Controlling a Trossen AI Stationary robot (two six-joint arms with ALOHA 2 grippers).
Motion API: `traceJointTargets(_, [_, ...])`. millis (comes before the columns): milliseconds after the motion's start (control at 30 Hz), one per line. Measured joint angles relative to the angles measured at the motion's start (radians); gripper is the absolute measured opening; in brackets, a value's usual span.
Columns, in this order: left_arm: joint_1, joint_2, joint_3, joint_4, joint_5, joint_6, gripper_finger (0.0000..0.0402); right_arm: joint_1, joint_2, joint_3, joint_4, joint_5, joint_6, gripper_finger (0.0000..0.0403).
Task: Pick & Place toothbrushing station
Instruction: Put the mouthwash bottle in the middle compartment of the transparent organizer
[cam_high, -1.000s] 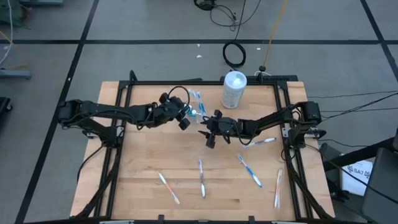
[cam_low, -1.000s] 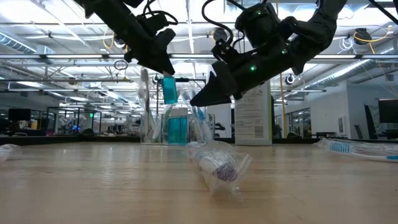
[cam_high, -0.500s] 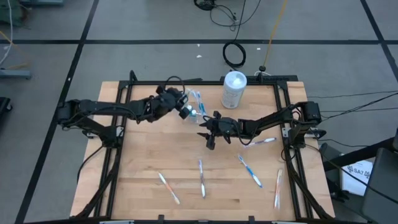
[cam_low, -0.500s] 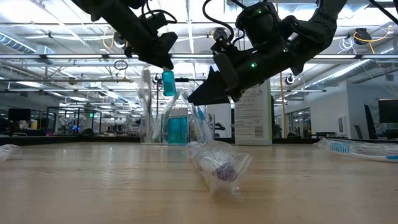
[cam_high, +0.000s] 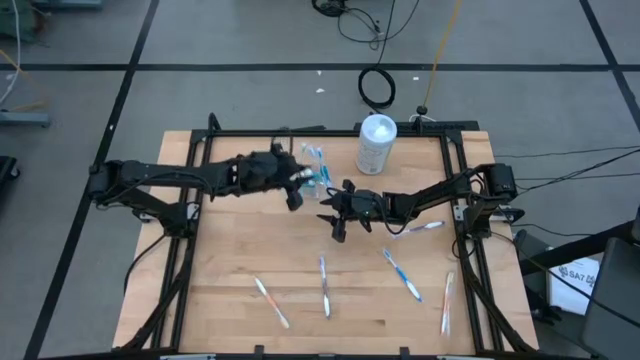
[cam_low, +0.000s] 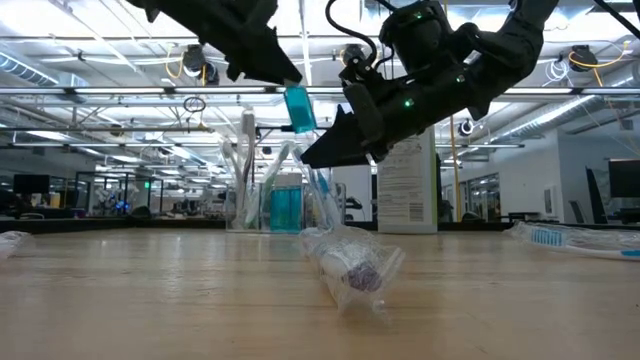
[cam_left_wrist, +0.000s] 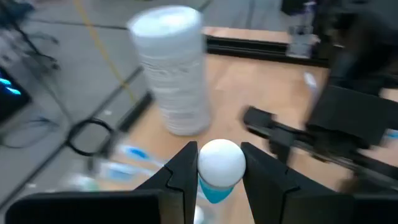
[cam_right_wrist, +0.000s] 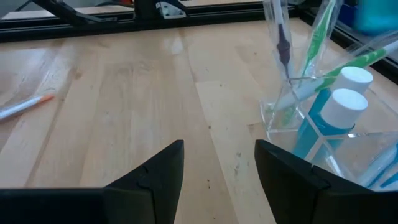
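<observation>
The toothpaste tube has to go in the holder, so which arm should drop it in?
Left. Its fingers already hold the tube above the holder. The right fingers are open and empty beside it.

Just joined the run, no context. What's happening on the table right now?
The left gripper holds a small blue toothpaste tube in the air above the clear tumbler, which already holds toothbrushes and two capped tubes. The right gripper hovers open beside the tumbler, holding nothing. Several loose toothbrushes lie on the near part of the table, and a white container stands at the back.
</observation>
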Motion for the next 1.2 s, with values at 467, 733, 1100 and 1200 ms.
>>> traceJointTargets(467, [-0.3, 0.118, -0.002, -0.023, -0.41, -0.33, 0.0104, -0.003, 0.0, 0.0, -0.082, 0.0, 0.001, 0.0188])
traceJointTargets(733, [-0.231, 0.258, -0.002, -0.006, -0.548, -0.409, 0.0104, -0.003, 0.0, 0.0, -0.089, 0.0, 0.002, 0.0187])
traceJointTargets(1100, [-0.191, 0.236, -0.002, -0.013, -0.539, -0.391, 0.0104, -0.003, 0.0, 0.0, -0.093, 0.0, 0.001, 0.0187])
traceJointTargets(1200, [-0.191, 0.232, -0.002, -0.011, -0.539, -0.388, 0.0104, -0.003, 0.0, 0.0, -0.093, 0.0, 0.001, 0.0187])
